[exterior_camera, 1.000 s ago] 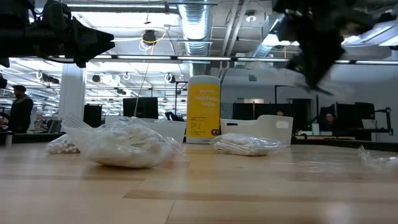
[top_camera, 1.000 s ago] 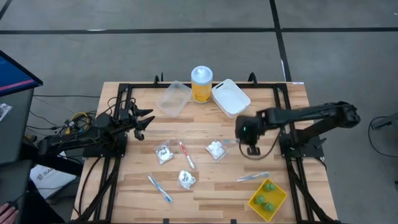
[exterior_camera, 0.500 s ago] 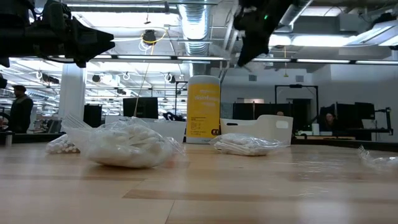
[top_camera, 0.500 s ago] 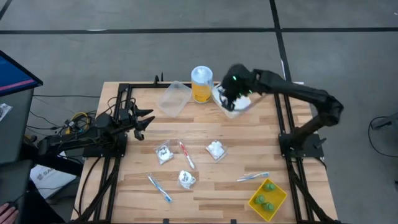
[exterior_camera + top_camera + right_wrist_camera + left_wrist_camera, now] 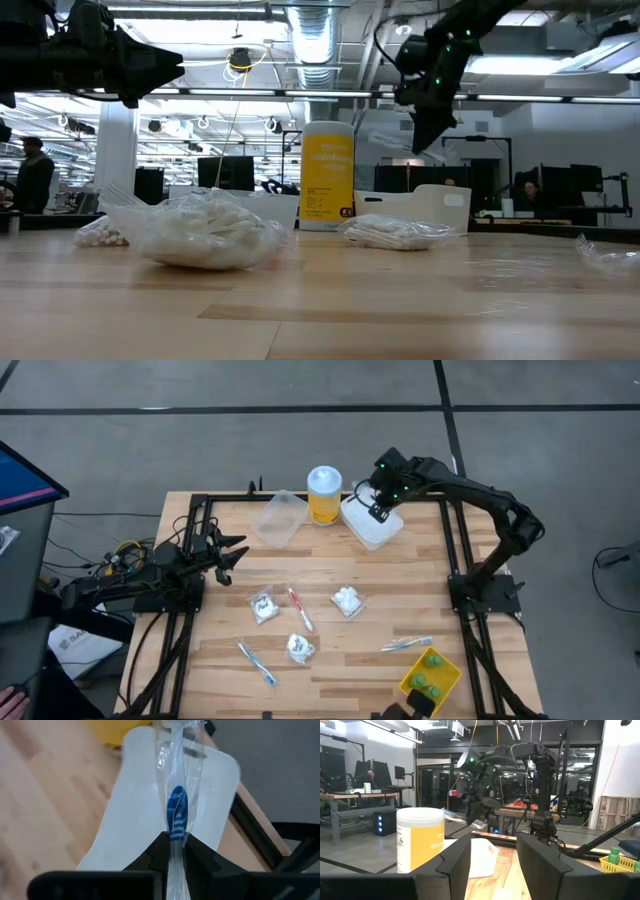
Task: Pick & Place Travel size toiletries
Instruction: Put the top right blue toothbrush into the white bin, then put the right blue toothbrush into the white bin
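My right gripper [image 5: 379,507] hangs over the white tray [image 5: 372,520] at the table's far edge, shut on a blue-white toothbrush in a clear wrapper [image 5: 176,815]. My left gripper [image 5: 238,554] waits open above the table's left side. On the table lie a red-white toothbrush [image 5: 300,608], two blue-white ones [image 5: 257,662] [image 5: 406,645] and three clear packets [image 5: 265,605] [image 5: 347,600] [image 5: 300,648]. Three green bottles [image 5: 428,672] stand in a yellow tray. My right gripper pinches the wrapped toothbrush between its two fingertips, just behind the blue part [image 5: 175,836]. The fingers point down from above. The toothbrush is lifted clear over the white tray [image 5: 135,825] and sticks out past the fingertips; its wrapper [image 5: 457,815] shows beside the gripper.
A tall yellow jar with a white lid [image 5: 324,495] stands just left of the white tray, and a clear empty container [image 5: 280,518] beside that. The yellow tray [image 5: 445,685] sits at the near right corner. Black frame rails [image 5: 455,560] run along the table's sides.
My right gripper has carried the wrapped toothbrush from the table's right middle up and toward the far edge, swinging over the white tray next to the yellow jar. In the last half second it shifted slightly right and turned. It has stayed shut.
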### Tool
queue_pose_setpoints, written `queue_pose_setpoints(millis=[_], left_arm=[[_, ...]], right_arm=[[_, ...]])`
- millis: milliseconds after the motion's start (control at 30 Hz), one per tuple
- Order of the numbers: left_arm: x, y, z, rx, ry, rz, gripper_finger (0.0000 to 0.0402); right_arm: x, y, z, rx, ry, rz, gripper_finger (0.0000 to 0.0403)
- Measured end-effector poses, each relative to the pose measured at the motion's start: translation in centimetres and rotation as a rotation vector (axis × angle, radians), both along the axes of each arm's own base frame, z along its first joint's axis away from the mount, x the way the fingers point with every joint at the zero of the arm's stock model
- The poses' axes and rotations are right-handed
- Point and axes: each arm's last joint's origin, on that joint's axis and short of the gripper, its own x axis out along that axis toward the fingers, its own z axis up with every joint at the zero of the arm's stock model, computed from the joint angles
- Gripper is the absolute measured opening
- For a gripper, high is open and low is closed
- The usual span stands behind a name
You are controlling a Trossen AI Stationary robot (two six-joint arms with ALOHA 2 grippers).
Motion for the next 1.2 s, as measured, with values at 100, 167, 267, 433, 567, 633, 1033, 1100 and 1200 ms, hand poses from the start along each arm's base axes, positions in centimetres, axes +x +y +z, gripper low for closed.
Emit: queue_pose_setpoints(millis=[100, 167, 267, 433, 567, 633, 1033, 1100, 1200], left_arm=[[0.0, 0.0, 0.0, 0.0, 0.0, 0.0, 0.0154], [0.0, 0.0, 0.0, 0.0, -0.001, 0.003, 0.0154], [0.0, 0.0, 0.0, -0.001, -0.001, 0.003, 0.0154], [0.0, 0.0, 0.0, 0.0, -0.001, 0.003, 0.0154], [0.0, 0.0, 0.0, 0.0, -0.001, 0.002, 0.0154], [0.0, 0.0, 0.0, 0.0, -0.001, 0.002, 0.0154], [0.0, 0.0, 0.0, 0.001, 0.0, -0.002, 0.0154], [0.0, 0.0, 0.0, 0.0, 0.0, -0.001, 0.0154], [0.0, 0.0, 0.0, 0.0, 0.0, -0.001, 0.0154]], right_arm=[[-0.5, -0.8, -1.0, 0.002, -0.031, -0.068, 0.0032], [-0.5, -0.8, -1.6, -0.001, -0.037, -0.069, 0.0029], [-0.2, -0.7, -2.8, 0.003, -0.035, -0.061, 0.0028], [0.7, -1.1, -4.9, 0.054, -0.005, -0.092, 0.0039], [1.1, -1.1, -6.3, 0.1, 0.037, -0.118, 0.0043], [1.2, -0.9, -6.8, 0.12, 0.056, -0.121, 0.0043], [1.5, -0.5, -6.7, 0.129, 0.072, -0.108, 0.0137], [1.6, -0.6, -5.7, 0.116, 0.074, -0.077, 0.0163], [1.6, -0.5, -1.4, 0.074, 0.045, -0.025, 0.0192]])
